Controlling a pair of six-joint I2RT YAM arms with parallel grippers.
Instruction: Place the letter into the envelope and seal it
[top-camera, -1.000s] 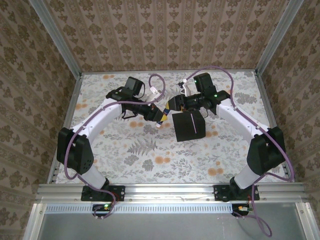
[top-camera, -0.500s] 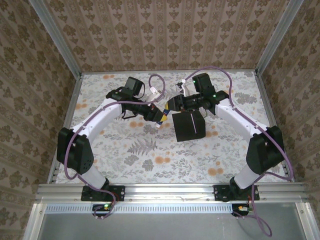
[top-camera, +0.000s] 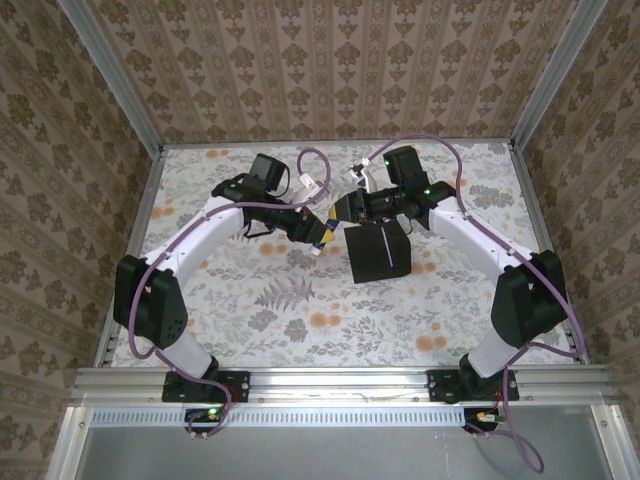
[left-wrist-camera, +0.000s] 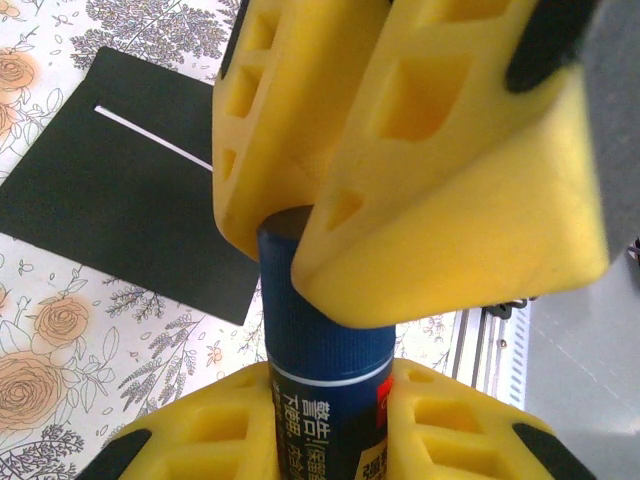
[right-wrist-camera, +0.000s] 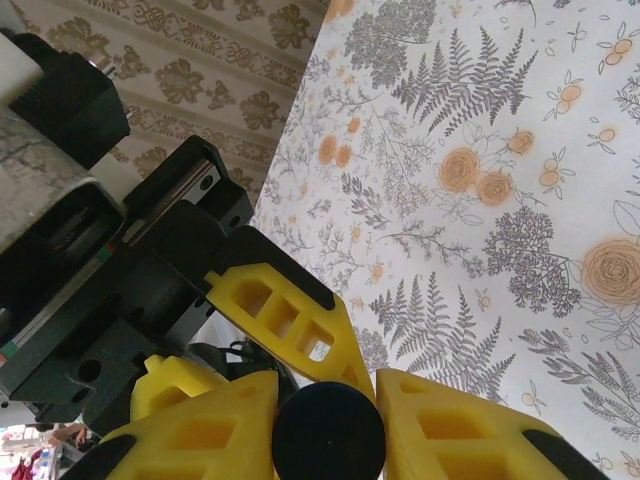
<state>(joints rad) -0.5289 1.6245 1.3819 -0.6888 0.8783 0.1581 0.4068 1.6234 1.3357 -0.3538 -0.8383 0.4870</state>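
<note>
While the envelope (left-wrist-camera: 120, 210) lies flat, a sliver of letter (left-wrist-camera: 150, 135) showing, the left gripper (left-wrist-camera: 325, 425) just left of it grasps a glue stick (left-wrist-camera: 325, 350) whose cap (right-wrist-camera: 330, 435) the right gripper (right-wrist-camera: 330, 430) clamps; uncapping for sealing seems next.

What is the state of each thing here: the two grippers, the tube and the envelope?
Left gripper: shut on the tube's body.
Right gripper: closed around the tube's dark cap end.
Tube: held off the table by both grippers.
Envelope: lies flat on the table, a thin white line across it.
</note>
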